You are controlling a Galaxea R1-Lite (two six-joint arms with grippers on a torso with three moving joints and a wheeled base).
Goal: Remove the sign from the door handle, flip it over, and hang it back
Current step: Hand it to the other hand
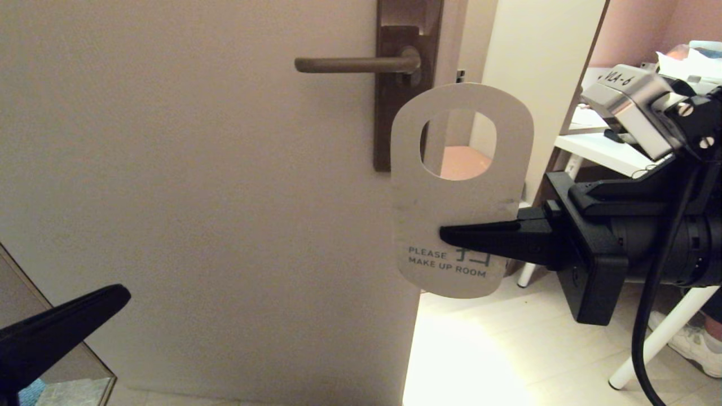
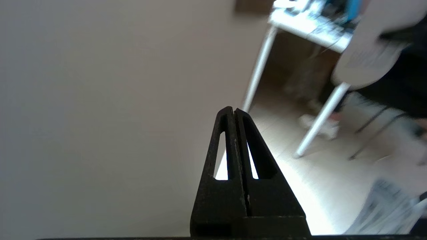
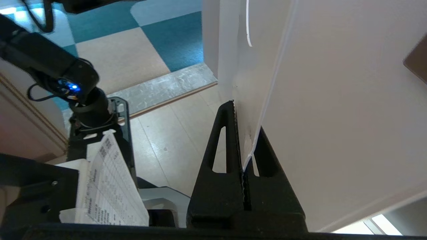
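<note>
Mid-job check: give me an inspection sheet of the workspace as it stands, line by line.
Surface: pale door, open, face bare apart from the handle and its plate; light floor beyond its edge.
Job's things: sign is off the door handle, held upright in the air beside the door's edge, grey "PLEASE MAKE UP ROOM" side toward the head camera. Handle bare.
Clutter: white table with papers at the right; someone's shoe by its leg.
Grippers: right claw shut on the sign's lower part; left claw shut, empty, low at the left.
Cables: black cable hanging along the right arm.
Surroundings: doorway to a room with teal and beige floor.
</note>
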